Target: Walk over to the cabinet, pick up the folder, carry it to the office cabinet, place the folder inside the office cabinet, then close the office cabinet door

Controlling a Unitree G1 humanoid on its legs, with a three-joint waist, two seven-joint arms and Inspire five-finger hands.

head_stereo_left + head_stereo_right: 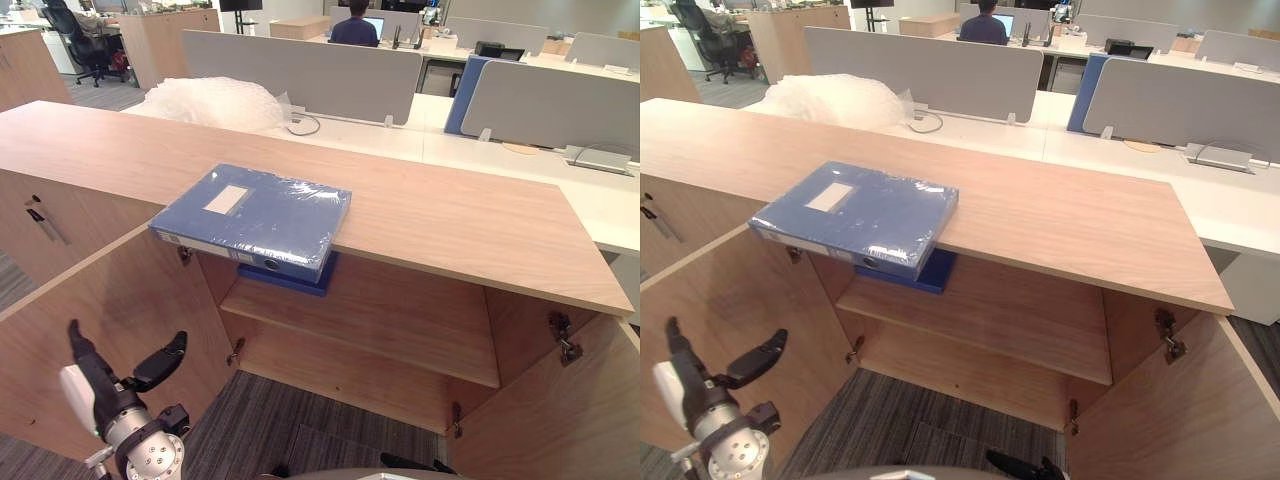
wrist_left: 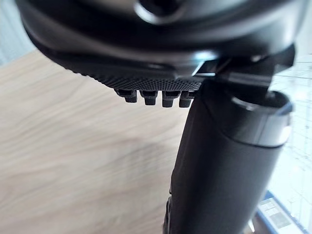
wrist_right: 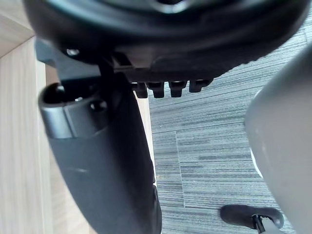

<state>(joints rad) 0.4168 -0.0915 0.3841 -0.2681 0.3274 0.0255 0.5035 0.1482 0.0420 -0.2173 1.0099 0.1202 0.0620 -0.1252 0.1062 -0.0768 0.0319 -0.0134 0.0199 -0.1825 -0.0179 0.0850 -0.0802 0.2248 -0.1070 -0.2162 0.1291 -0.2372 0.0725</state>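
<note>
L eye view: L hand (image 1: pixel 112 398) low and near the camera, fingers straight and spread from the thumb, open, nothing in it. The blue folder (image 1: pixel 255 215) lies flat on top of the cabinet (image 1: pixel 450 215), up and fwd-right of that hand and well apart, its near edge overhanging the front. A 2nd blue folder (image 1: pixel 290 278) sits on the shelf (image 1: pixel 370 320) just below. Open L door (image 1: pixel 90 290) stands right beyond the hand. Bubble wrap (image 1: pixel 215 100) lies far past the folder, on the desk behind.

R eye view: same layout; the open R door (image 1: pixel 1160 420) is far across from the L hand.

L wrist view: L hand's thumb (image 2: pixel 219 161) sticks out, wood panel (image 2: pixel 63 146) close past it.

R wrist view: R hand (image 3: pixel 170 63) relaxed, not gripping anything; grey carpet (image 3: pixel 219 146) beyond it, wood edge (image 3: pixel 19 122) beside the thumb.
</note>
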